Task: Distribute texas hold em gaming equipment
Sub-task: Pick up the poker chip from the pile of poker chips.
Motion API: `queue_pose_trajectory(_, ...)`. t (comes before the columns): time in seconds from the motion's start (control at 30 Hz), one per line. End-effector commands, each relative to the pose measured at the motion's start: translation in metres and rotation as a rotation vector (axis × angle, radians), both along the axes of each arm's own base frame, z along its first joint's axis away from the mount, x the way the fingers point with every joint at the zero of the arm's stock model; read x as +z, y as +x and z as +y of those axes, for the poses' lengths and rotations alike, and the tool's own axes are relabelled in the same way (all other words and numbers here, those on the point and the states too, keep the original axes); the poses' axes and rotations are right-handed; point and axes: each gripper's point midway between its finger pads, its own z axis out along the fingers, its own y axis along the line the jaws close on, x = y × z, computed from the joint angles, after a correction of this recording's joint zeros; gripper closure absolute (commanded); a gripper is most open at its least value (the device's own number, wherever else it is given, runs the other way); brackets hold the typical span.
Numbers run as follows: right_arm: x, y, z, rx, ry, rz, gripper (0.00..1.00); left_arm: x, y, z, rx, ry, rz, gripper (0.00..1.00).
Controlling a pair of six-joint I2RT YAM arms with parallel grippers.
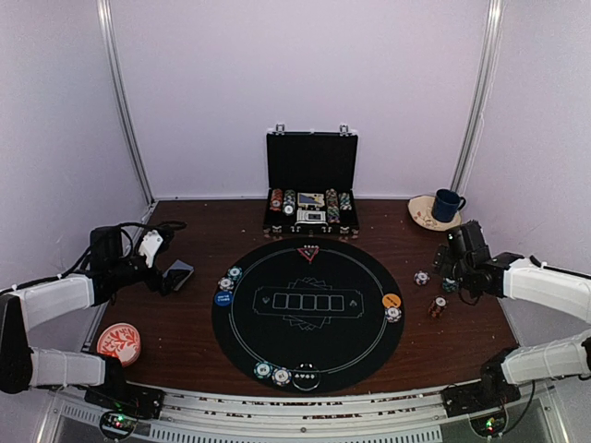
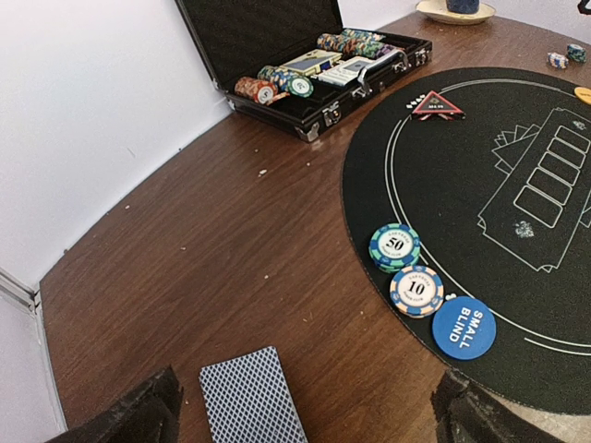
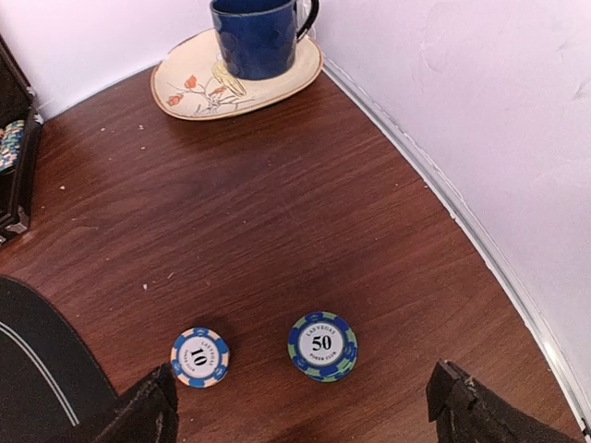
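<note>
My left gripper (image 1: 164,276) is open over the brown table, left of the round black mat (image 1: 277,341). A grey-blue-backed card deck (image 2: 251,401) lies between its fingers, also seen from above (image 1: 178,274). On the mat's left edge sit a 50 chip stack (image 2: 395,246), a 10 chip (image 2: 416,291) and the blue small-blind disc (image 2: 464,328). The red triangle marker (image 2: 437,105) lies at the mat's far edge. My right gripper (image 1: 452,275) is open and empty above a 50 chip (image 3: 322,346) and a 10 chip (image 3: 199,357) on bare wood.
The open black briefcase (image 1: 311,189) stands at the back. A blue mug (image 3: 259,32) on a plate (image 3: 185,88) is in the far right corner. A red-and-white dish (image 1: 119,341) lies at front left. An orange disc (image 1: 391,301), a dark disc (image 1: 306,378) and more chips sit on the mat.
</note>
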Motion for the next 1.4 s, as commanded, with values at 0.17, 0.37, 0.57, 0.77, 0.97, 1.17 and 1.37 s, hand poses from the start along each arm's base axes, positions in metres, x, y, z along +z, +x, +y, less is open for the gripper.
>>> queue_pose_trajectory(0.17,-0.038,0.016,-0.02,-0.082,0.076,0.062,0.07,0.009,0.003,-0.003,-0.017,0.001,-0.046,0.02)
queue_pose_trajectory(0.37,-0.049,0.021,-0.026,-0.1,0.084,0.084,0.11,0.01,0.002,-0.003,-0.019,-0.003,-0.053,0.02)
queue_pose_trajectory(0.57,-0.062,0.031,-0.022,-0.095,0.1,0.106,0.14,0.009,0.003,-0.003,-0.017,-0.002,-0.049,0.02)
queue_pose_trajectory(0.77,-0.072,0.035,-0.023,-0.102,0.094,0.132,0.19,0.008,0.003,-0.003,-0.018,-0.001,-0.048,0.02)
queue_pose_trajectory(0.97,-0.075,0.034,-0.026,-0.111,0.09,0.132,0.25,0.008,0.003,-0.003,-0.02,-0.003,-0.044,0.02)
queue_pose_trajectory(1.17,-0.083,0.035,-0.025,-0.105,0.09,0.152,0.28,0.01,0.002,-0.003,-0.02,-0.003,-0.052,0.02)
queue_pose_trajectory(1.37,-0.085,0.035,-0.024,-0.104,0.093,0.152,0.3,0.009,0.003,-0.003,-0.02,-0.003,-0.048,0.02)
